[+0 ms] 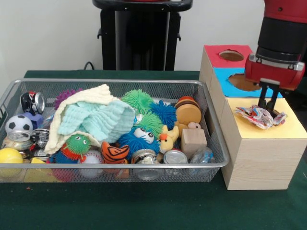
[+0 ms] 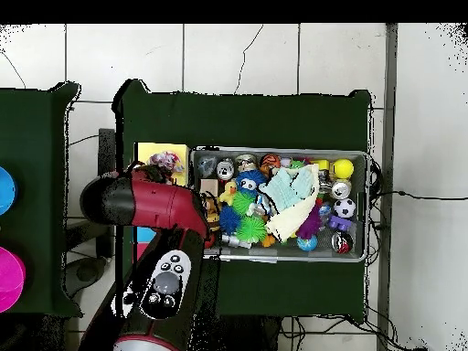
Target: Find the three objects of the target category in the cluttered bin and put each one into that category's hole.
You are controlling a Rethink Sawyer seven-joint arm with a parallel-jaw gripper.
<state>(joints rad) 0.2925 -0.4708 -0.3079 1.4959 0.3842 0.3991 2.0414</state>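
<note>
Front view. No brand, label or writing is legible on any item. The tool (image 1: 267, 105) hangs from the red and black arm (image 1: 282, 33) over the yellow-topped section of the pale wooden box (image 1: 261, 158). Its two thin dark fingers (image 1: 263, 98) stand close together with their tips in a crumpled polka-dot cloth (image 1: 260, 116). The cloth is thin white fabric with multicoloured spots and lies bunched on the yellow top, covering most of the hole; a dark edge of it shows beside the fingertips. Behind it, the blue-topped hole (image 1: 243, 82) and the red-topped hole (image 1: 231, 55) are round cut-outs, both open.

The wire mesh bin (image 1: 115, 165) sits on the dark green bench (image 1: 144, 208), just left of the box. A cream waffle cloth (image 1: 79, 103) and a mint-green waffle cloth (image 1: 98, 120) lie heaped together over spiky rubber balls, metal cans, a small soccer ball (image 1: 19, 123), a yellow duck (image 1: 168, 140) and a plain wooden block (image 1: 193, 142).

Overhead view. The arm (image 2: 151, 203) reaches across to the yellow top (image 2: 160, 151); the polka-dot cloth (image 2: 165, 164) shows beside the bin's (image 2: 279, 260) short end. The tool itself is hidden beneath the arm.
</note>
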